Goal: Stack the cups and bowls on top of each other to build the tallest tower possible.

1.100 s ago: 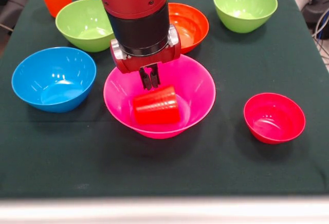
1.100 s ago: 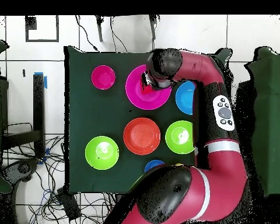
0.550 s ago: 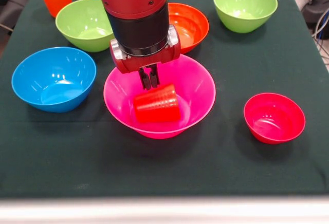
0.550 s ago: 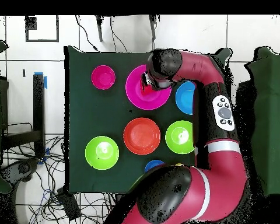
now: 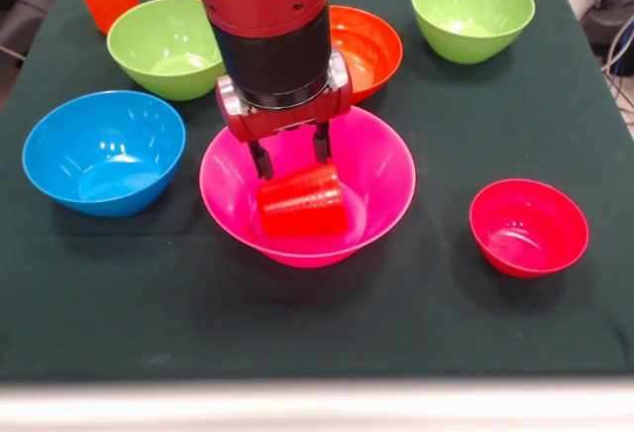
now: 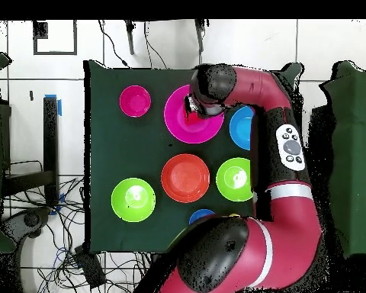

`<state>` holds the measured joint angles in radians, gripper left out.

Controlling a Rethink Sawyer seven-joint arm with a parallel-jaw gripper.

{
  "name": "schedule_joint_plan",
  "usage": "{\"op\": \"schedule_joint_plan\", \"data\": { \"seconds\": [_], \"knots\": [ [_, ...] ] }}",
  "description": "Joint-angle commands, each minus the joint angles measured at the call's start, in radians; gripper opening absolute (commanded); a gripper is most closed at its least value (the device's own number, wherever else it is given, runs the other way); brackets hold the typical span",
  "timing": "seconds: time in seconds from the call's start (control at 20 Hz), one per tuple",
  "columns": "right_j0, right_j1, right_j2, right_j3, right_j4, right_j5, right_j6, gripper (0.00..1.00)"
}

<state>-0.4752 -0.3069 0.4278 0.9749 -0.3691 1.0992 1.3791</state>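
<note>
**Red cup released inside the pink bowl**

Directly under the gripper (image 5: 289, 158), the red cup (image 5: 302, 202) lies inside the large pink bowl (image 5: 386, 169), tilted, its rim toward the right. The jaws stand wide apart just above the cup and hold nothing. The cup is ribbed, tapered plastic; the bowl is smooth and glossy. The other bowls sit apart on the dark cloth (image 5: 416, 293).

- The gripper (image 5: 290, 157) on the red and black arm, pinched shut a second ago, has now spread its fingers wide above the red plastic cup (image 5: 302, 201).
</note>
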Motion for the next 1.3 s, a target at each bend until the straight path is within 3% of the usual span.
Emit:
{"op": "schedule_joint_plan", "data": {
  "seconds": [0.05, 0.65, 1.3],
  "knots": [
    [0.046, 0.017, -0.003, 0.062, -0.065, -0.005, -0.096, 1.0],
    [0.156, -0.151, -0.068, 0.197, -0.023, 0.019, 0.1, 1.0],
    [0.213, -0.101, -0.133, 0.124, -0.07, -0.077, 0.104, 1.0]
  ]
}}
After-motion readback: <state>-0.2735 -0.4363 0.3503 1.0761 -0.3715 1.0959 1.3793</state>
